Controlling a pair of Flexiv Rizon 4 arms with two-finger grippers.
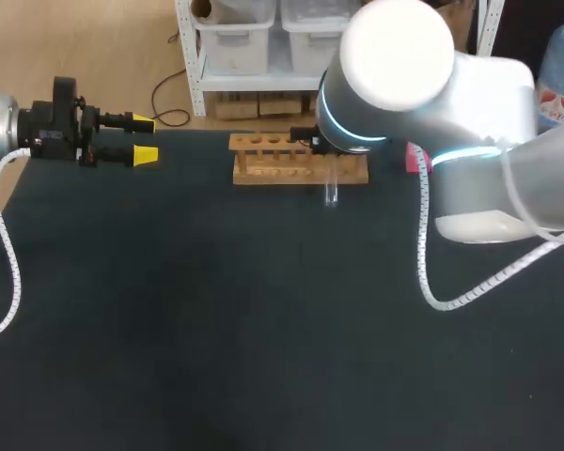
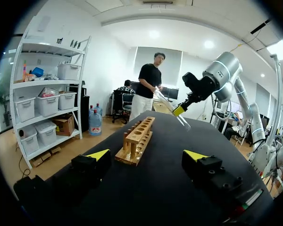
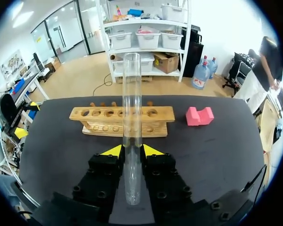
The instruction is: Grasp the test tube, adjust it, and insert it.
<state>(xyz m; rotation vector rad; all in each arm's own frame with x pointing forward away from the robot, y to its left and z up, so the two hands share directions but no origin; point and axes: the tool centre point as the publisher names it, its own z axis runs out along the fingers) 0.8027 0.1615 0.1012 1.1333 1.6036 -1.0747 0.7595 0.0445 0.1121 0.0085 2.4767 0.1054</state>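
Near the rack (image 3: 162, 113), my right pincer (image 3: 132, 151) grips the tube (image 3: 132, 94), but its tilt could snag a hole's rim.

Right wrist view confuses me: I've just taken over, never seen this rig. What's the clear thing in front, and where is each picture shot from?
It is a robot with two arms at a black table. The head view looks down from above and behind; each round picture comes from a camera on one arm's wrist, looking along its fingers. The right gripper, with yellow tips, is shut on a clear test tube. Ahead stands a wooden rack with rows of holes, a pink notched block beside it. The left gripper is open and empty, over the table's left side.
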